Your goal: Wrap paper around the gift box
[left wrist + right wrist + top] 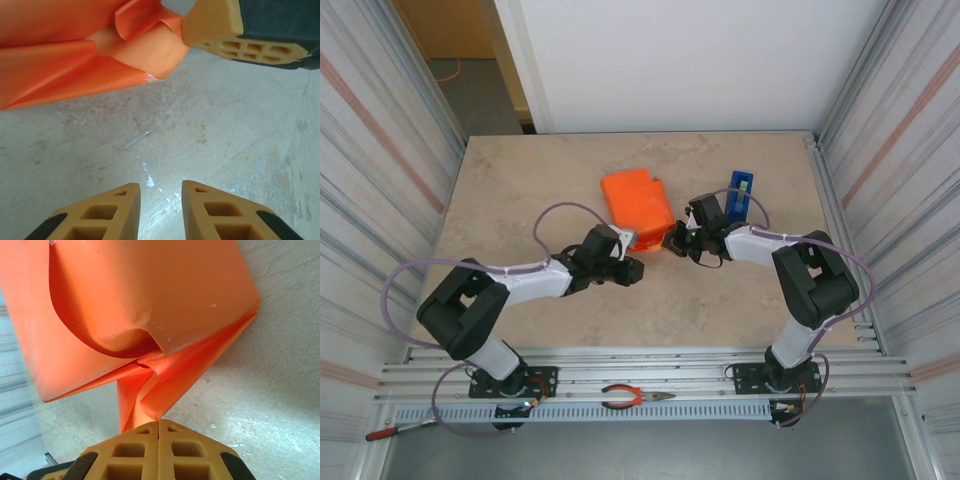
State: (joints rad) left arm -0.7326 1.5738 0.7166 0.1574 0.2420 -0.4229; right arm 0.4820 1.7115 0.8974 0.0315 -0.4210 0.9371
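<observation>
- Orange paper point(656, 236) wrapped round the gift box point(632, 196) as one compact block, lying on the beige stone-look table point(520, 190) a little past its middle, in front of both arms.
- Creased into loose folds at the block's near corner — one flap drawn out toward the right gripper point(674, 243).
- From the right wrist: fingers point(135, 450) pressed flat together, pinching the pointed tip of that folded flap; paper rising from the tips to the block's side, curled open above.
- Left gripper point(634, 270) low over the table just on the near side of the block, jaws a narrow gap apart with bare tabletop between them — holding nothing, clear of the paper in the left wrist view.
- Also from the left wrist: one tan finger point(220, 27) of the right gripper at the upper right, at the edge of the folded paper.
- Blue tape dispenser point(740, 192) just right of the block, beside the right arm's wrist, apart from the paper.
- Orange-handled pliers point(638, 397) on the metal rail at the near edge, between the two arm bases.
</observation>
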